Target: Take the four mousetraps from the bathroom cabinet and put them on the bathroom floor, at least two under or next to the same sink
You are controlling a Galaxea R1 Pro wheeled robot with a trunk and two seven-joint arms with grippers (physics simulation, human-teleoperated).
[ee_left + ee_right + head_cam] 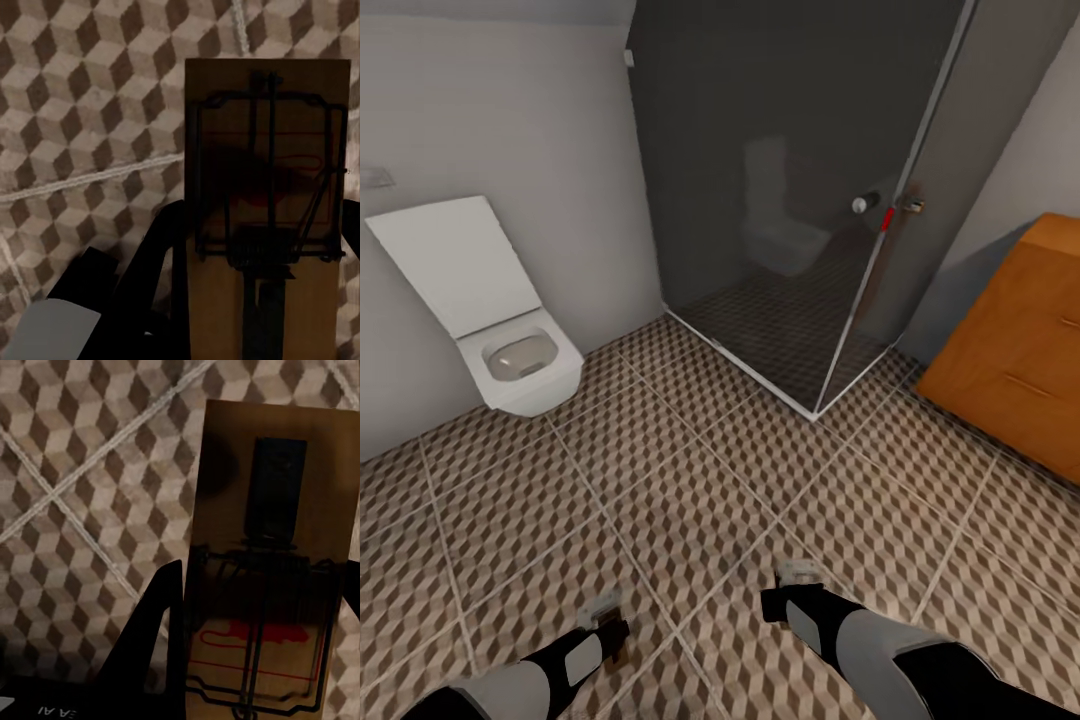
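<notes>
Brown-and-beige cube-patterned tiles of the bathroom floor (690, 480) fill the lower two thirds of the head view, with light grout lines crossing diagonally. Both arms enter from the bottom edge. Left gripper (607, 612) sits at lower left of the frame, right gripper (792, 588) at lower centre; each carries a pale flat piece at its tip, seen above the tiles.

Left wrist view: a mousetrap (267, 202), a wooden board with dark wire spring and a faint red mark, stands on the right half of the frame, clamped between the dark fingers (169, 247) of the left gripper. Tiles behind it; cannot tell how far above them it hangs.

Right wrist view: a second mousetrap (274, 562), wooden board with black bar, wire frame and red spot low in the frame, is gripped by the right gripper, one dark finger (161, 615) pressed against its left edge.

The cabinet (1025, 340), orange-brown wood with bar handles on its drawer fronts, stands at the right edge of the head view, against the wall. A dark glass-walled shower (790, 200) occupies upper centre. A white wall-hung toilet (510, 340) with raised lid is at left
</notes>
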